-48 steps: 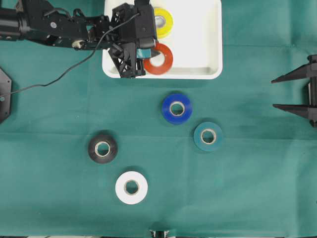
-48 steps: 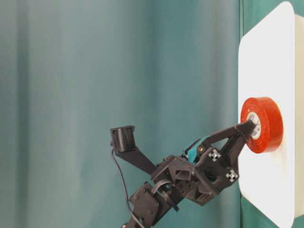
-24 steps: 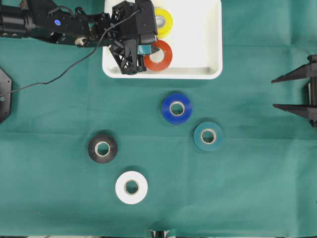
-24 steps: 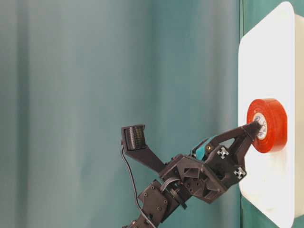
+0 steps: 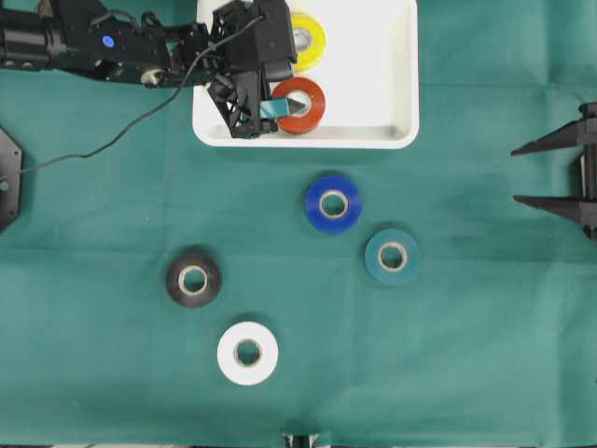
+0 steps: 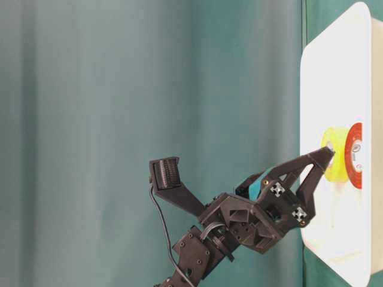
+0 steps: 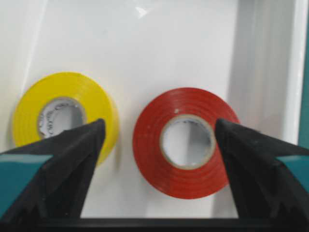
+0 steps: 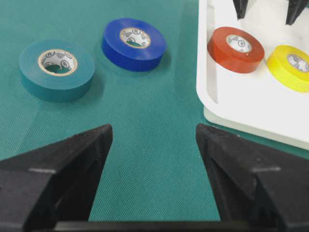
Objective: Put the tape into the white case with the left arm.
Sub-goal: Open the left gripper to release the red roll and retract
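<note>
Left fingers (image 7: 67, 159) spread wide, gripping nothing, straddling the red tape (image 7: 184, 143). Lying flat inside the white case (image 5: 373, 103), near its lower rim, beside the yellow tape (image 5: 308, 42). Released, by the look of it. Right fingers (image 8: 72, 164) open and idle, well away from the case, over the green surface (image 5: 466, 308).

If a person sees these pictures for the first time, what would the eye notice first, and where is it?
Most striking is the white case at the top middle of the overhead view, with a red tape roll and a yellow tape roll lying flat inside, and the left gripper open just above the red one. Next come four rolls scattered on the green cloth below: blue, teal, black and white.
</note>
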Available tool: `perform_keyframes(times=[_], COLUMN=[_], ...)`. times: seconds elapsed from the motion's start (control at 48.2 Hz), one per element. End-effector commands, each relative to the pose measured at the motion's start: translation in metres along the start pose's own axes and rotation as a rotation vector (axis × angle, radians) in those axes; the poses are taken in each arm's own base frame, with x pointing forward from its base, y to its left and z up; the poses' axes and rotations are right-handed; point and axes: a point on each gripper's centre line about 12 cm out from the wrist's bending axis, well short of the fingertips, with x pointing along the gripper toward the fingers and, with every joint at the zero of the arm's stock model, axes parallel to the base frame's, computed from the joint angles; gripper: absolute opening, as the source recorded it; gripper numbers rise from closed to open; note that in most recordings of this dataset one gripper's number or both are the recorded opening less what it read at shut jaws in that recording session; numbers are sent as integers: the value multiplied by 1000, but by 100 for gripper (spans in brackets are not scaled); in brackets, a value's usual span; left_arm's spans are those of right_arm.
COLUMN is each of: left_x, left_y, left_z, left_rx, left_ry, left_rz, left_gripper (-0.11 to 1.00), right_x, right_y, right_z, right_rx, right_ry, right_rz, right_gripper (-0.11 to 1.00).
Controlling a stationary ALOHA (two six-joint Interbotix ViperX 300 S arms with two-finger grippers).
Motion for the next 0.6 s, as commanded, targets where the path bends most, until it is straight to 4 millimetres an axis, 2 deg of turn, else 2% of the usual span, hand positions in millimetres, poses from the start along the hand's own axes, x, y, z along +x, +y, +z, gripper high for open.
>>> perform_keyframes(times=[0.0,0.166,0.373,0.581], left_x=[-5,-10,-28,-49], left_y=[3,3,1,-13], left_z=[13,14,20,15], left_rx=[1,-1,3,23], left_ry=[-41,-50,-81,-98], left_rz=[8,10,10,-15], left_gripper=[90,89,89,89], right_x=[1,1,1,1], right_y=[0,0,0,0], right_z=[4,3,3,3], right_rx=[-2,0,-2,-1], right_ry=[-8,-6,-8,-7], right_rz=[0,0,0,-1], right_gripper=[97,97,97,97])
